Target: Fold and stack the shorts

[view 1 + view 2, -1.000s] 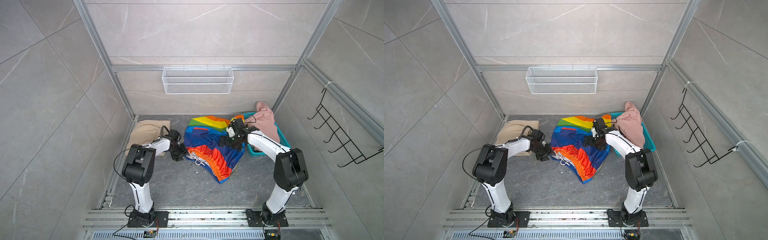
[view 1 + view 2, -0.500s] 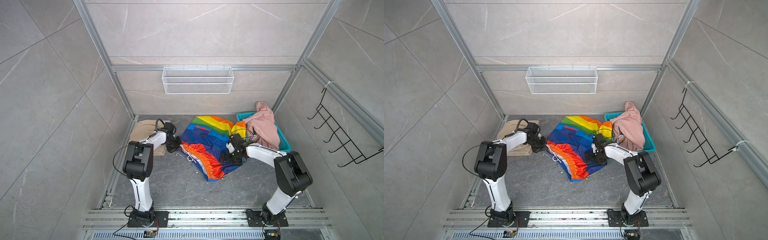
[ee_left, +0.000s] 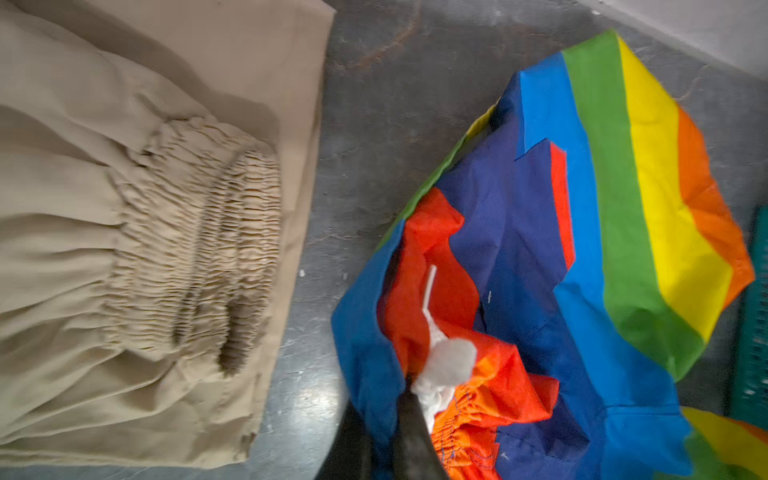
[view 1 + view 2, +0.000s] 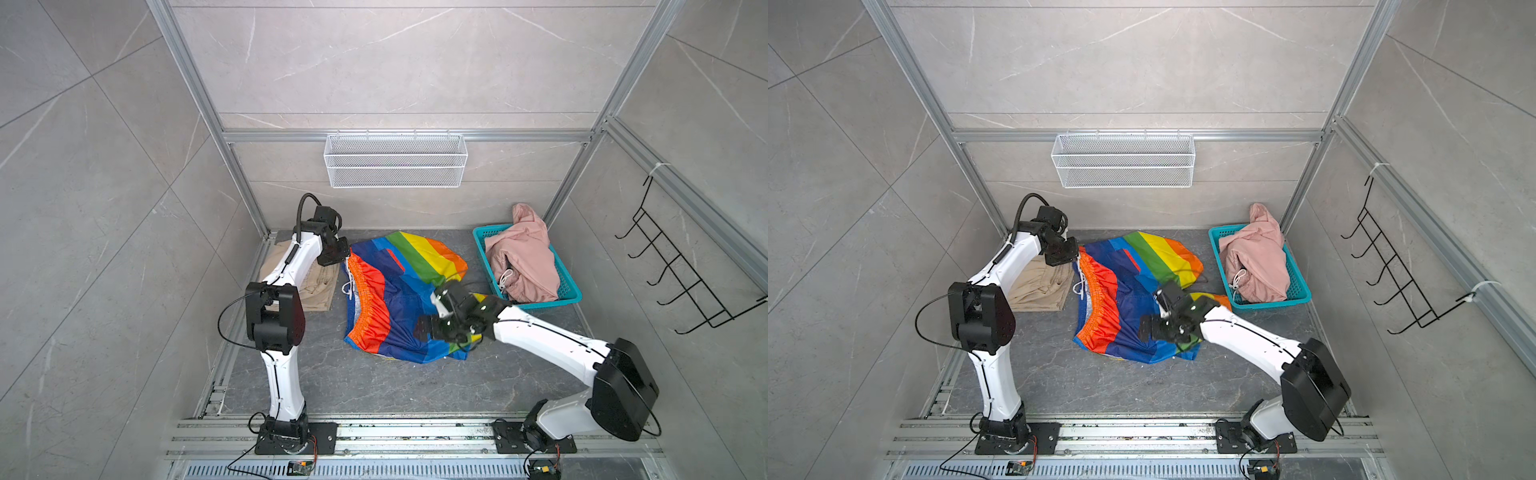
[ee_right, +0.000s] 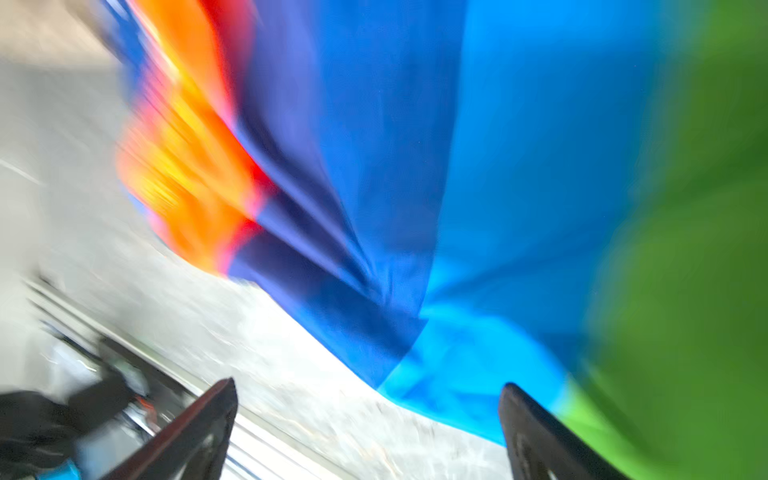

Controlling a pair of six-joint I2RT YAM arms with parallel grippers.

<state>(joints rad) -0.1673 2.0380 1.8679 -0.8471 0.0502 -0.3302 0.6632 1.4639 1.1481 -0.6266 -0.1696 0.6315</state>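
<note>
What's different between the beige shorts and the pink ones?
The beige shorts lie folded flat on the table; the pink shorts sit heaped, unfolded, in the teal basket. In both top views the beige pair is at the left, the pink at the right. A white drawstring shows on the pink pair, none on the beige. Both are plain-coloured soft fabric.

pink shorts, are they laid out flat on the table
No, the pink shorts sit bunched inside the teal basket, with part of them hanging over its far rim.
</note>
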